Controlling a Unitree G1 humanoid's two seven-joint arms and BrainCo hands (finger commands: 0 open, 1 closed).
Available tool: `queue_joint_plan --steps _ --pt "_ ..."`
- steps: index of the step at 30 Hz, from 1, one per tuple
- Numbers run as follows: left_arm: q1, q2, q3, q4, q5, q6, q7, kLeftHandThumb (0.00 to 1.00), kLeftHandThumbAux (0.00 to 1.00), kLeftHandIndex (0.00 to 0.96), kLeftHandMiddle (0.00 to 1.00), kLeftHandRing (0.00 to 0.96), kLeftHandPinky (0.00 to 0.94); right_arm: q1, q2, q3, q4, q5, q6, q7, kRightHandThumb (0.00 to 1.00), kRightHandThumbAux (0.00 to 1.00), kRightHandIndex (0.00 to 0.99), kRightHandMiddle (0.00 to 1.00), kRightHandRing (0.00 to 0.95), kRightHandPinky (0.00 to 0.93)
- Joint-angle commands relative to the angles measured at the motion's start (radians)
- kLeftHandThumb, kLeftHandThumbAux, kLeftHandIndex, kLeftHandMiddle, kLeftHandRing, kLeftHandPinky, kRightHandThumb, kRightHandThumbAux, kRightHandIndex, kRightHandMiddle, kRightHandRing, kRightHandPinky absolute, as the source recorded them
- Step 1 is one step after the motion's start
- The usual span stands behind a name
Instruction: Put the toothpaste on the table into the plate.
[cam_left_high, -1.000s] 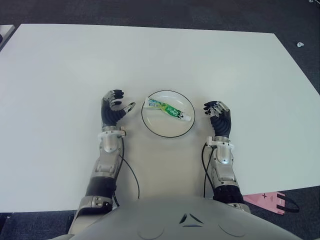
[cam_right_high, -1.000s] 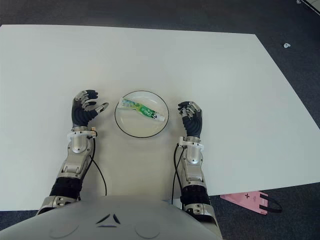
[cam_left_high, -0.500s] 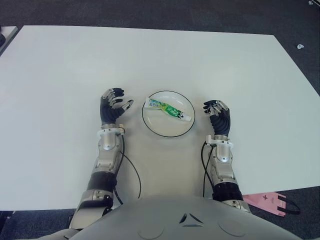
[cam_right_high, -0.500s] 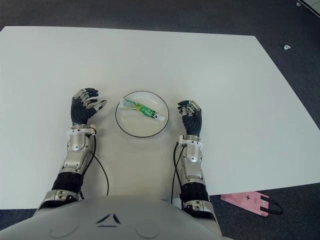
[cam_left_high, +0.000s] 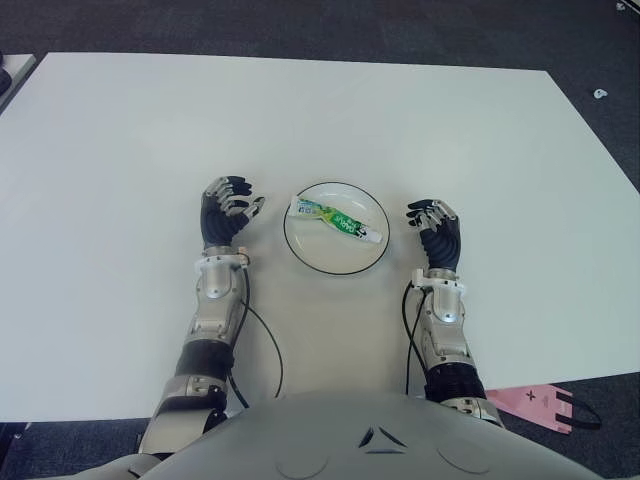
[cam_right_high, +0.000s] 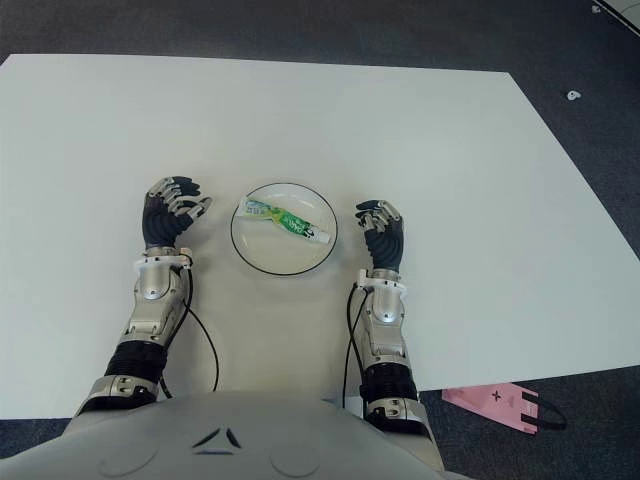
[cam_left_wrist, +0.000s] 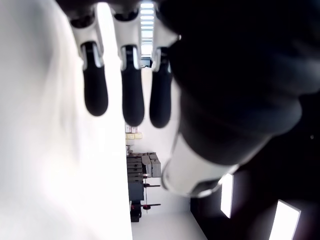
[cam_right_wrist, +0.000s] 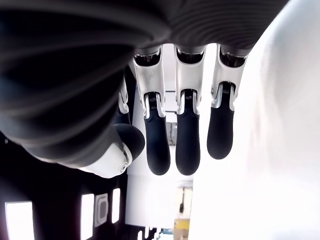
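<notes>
Toothpaste (cam_left_high: 336, 221): a white and green tube, laid slantwise inside the plate (cam_left_high: 305, 255), a round white dish with a dark rim on the white table (cam_left_high: 120, 150); print is seen on the tube but cannot be read. Left hand (cam_left_high: 225, 210): shown just left of the plate, fingers (cam_left_wrist: 95, 95) loosely curled, nothing held. Right hand (cam_left_high: 437, 232): shown just right of the plate, fingers (cam_right_wrist: 157, 150) loosely curled, likewise empty.

Bench (cam_left_high: 120, 150): smooth, matt white surface;
Plate (cam_left_high: 318, 259): smooth white, thin dark rim;
Toothpaste (cam_left_high: 336, 220): glossy printed tube;
Left robot hand (cam_left_high: 225, 210): dark matt fingers, silvery metal-look wrist;
Floor (cam_left_high: 300, 25): dark, rough carpet
</notes>
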Motion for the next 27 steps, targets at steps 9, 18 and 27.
queue_joint_plan --steps 9,18,27 --pt "0.115 -0.027 -0.014 0.085 0.006 0.018 -0.007 0.488 0.835 0.464 0.497 0.522 0.529 0.055 -0.003 0.008 0.034 -0.009 0.097 0.002 0.712 0.733 0.422 0.458 0.462 0.464" --pt "0.157 -0.036 -0.033 0.022 0.014 0.026 -0.001 0.701 0.723 0.435 0.52 0.528 0.535 0.071 -0.004 0.015 0.004 -0.009 0.13 0.005 0.707 0.734 0.422 0.465 0.468 0.465" --pt "0.184 -0.037 -0.05 -0.037 0.016 0.079 -0.019 0.709 0.719 0.432 0.516 0.521 0.533 0.074 -0.005 0.019 0.003 -0.01 0.135 0.003 0.707 0.734 0.422 0.466 0.465 0.46"
